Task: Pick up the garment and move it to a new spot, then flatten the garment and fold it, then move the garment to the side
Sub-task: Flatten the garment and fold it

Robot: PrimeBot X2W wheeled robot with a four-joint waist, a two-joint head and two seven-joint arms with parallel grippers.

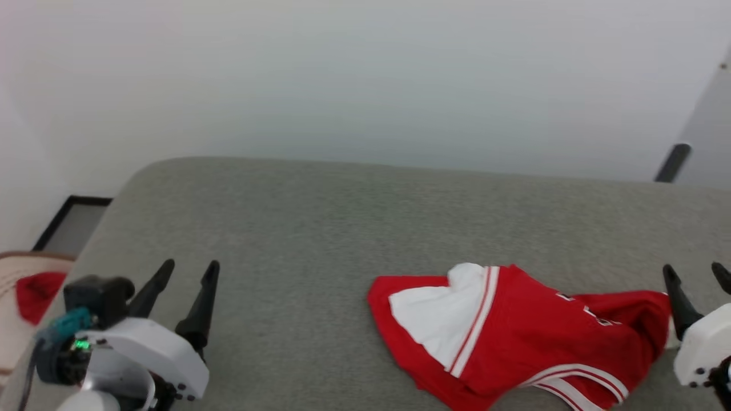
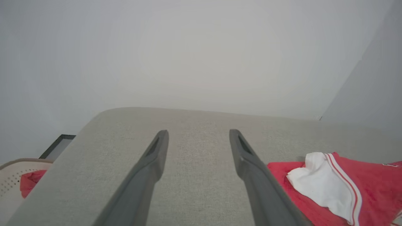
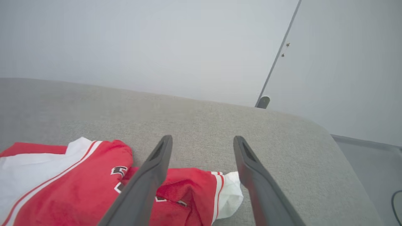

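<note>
A: Claws?
B: Left gripper (image 1: 191, 265) and right gripper (image 1: 692, 268) both hovering spread, holding nothing.
A: Garment?
B: Garment (image 1: 514, 337) lying crumpled on the grey cushion (image 1: 342, 228), just beside the right gripper. Looking light and floppy, so I'm suggesting a pinch at the white sleeve (image 3: 230, 194).

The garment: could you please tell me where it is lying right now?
In the head view the garment lies crumpled on the grey cushion, lower right of centre, beside the right gripper and well apart from the left gripper.
</note>
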